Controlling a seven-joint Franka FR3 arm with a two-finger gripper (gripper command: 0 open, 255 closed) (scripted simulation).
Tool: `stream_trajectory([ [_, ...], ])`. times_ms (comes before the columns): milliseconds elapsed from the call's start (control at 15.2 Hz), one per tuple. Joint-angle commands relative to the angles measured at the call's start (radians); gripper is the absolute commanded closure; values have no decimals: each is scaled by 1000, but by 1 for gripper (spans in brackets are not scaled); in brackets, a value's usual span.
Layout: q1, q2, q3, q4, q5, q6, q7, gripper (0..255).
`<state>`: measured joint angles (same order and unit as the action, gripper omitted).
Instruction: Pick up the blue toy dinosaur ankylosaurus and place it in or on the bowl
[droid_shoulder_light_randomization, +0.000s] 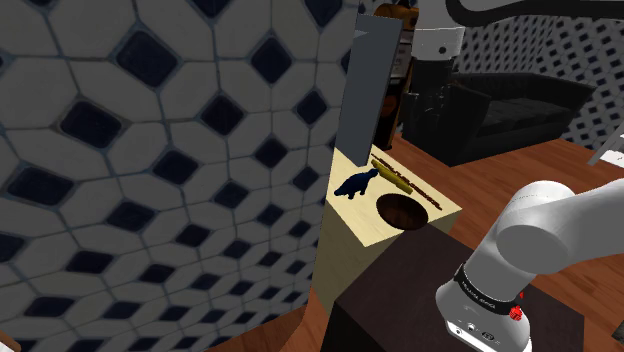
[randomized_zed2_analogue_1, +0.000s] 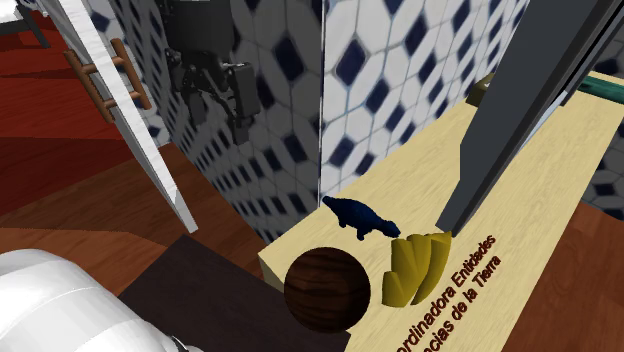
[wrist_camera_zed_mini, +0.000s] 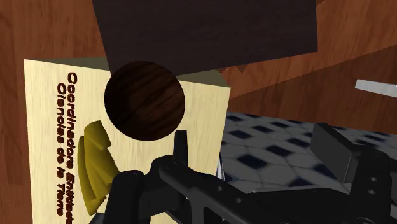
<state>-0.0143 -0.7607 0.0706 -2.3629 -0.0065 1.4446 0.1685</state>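
Note:
The dark blue toy dinosaur (droid_shoulder_light_randomization: 357, 184) (randomized_zed2_analogue_1: 358, 217) stands on the pale wooden table top (droid_shoulder_light_randomization: 370, 225) near its wall-side edge. The dark brown wooden bowl (droid_shoulder_light_randomization: 401, 211) (randomized_zed2_analogue_1: 327, 289) (wrist_camera_zed_mini: 144, 100) sits close beside it at the table's corner nearest the stand. My gripper (randomized_zed2_analogue_1: 222, 112) (wrist_camera_zed_mini: 257, 149) hangs open and empty in the air, off the table's edge and well apart from both. Its black fingers (wrist_camera_zed_mini: 337, 149) stand wide apart. In the wrist view the gripper's body hides the dinosaur.
A yellow ridged object (randomized_zed2_analogue_1: 415, 265) (wrist_camera_zed_mini: 98, 165) lies by the bowl next to dark red lettering on the table (randomized_zed2_analogue_1: 450, 300). A tall grey panel (randomized_zed2_analogue_1: 520, 110) rises behind the dinosaur. A tiled wall (droid_shoulder_light_randomization: 150, 150) flanks the table; a black sofa (droid_shoulder_light_randomization: 520, 110) stands beyond.

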Motion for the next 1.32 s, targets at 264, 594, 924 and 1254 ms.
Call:
stream_trajectory([
  [264,16,14,-97,-82,-71,104,-194,0],
  [594,30,85,-217,-145,-152,251,-431,0],
  [924,51,214,-335,-160,-209,412,-662,0],
  [1254,87,392,-442,-131,-221,573,-898,0],
])
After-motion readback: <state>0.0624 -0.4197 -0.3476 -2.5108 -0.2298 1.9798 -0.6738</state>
